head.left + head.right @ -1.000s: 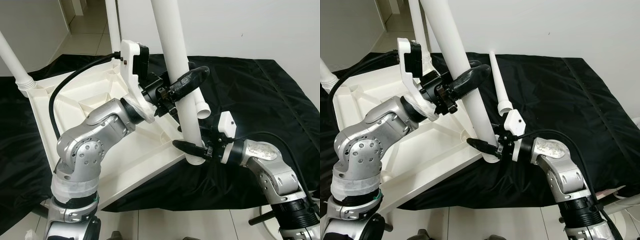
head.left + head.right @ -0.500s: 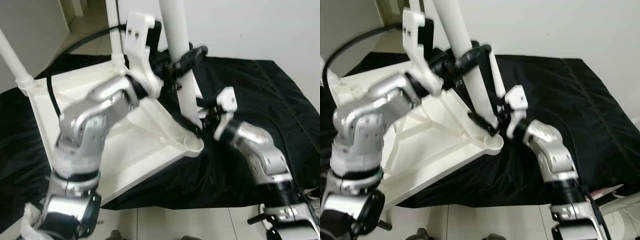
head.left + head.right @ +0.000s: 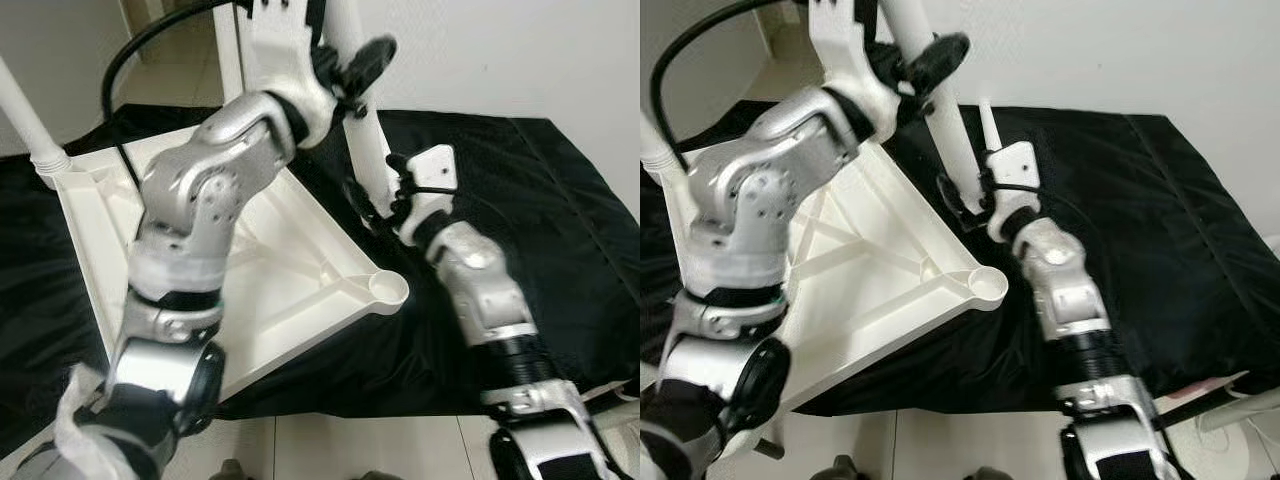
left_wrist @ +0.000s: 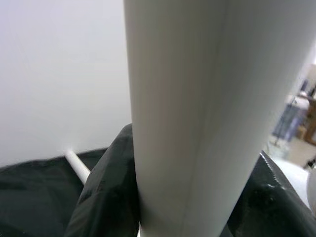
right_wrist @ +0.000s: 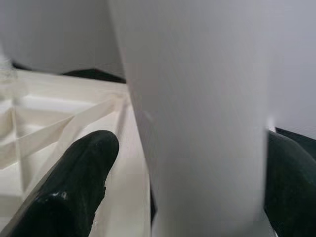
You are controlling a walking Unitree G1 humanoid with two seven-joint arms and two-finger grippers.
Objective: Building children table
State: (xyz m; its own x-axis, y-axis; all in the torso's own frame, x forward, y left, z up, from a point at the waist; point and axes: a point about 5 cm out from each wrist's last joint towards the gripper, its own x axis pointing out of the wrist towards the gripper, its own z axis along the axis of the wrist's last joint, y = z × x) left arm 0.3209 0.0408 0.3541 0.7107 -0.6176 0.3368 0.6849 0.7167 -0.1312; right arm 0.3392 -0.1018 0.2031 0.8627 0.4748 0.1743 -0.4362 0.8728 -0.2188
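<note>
The white tabletop [image 3: 300, 265] lies upside down on a black cloth, its near corner socket [image 3: 388, 288] open and empty. A white table leg [image 3: 365, 140] stands steeply in the air above and behind that socket. My left gripper [image 3: 352, 65] is shut on the table leg high up, and my right gripper [image 3: 375, 205] is open around it near its lower end. In the left wrist view the leg [image 4: 197, 98] sits between black fingers [image 4: 103, 192]. In the right wrist view the leg [image 5: 197, 123] does too, with a finger [image 5: 69, 187] over the tabletop ribs.
Two more legs stand in the tabletop's far corners [image 3: 25, 110] [image 3: 228, 50]. Another loose leg [image 3: 990, 125] lies on the black cloth [image 3: 560, 200] behind my right gripper. A white wall rises at the back, and tiled floor [image 3: 400, 450] runs along the near edge.
My left gripper has lifted the leg up and back from the near corner socket, which now shows bare. My left arm has risen high.
</note>
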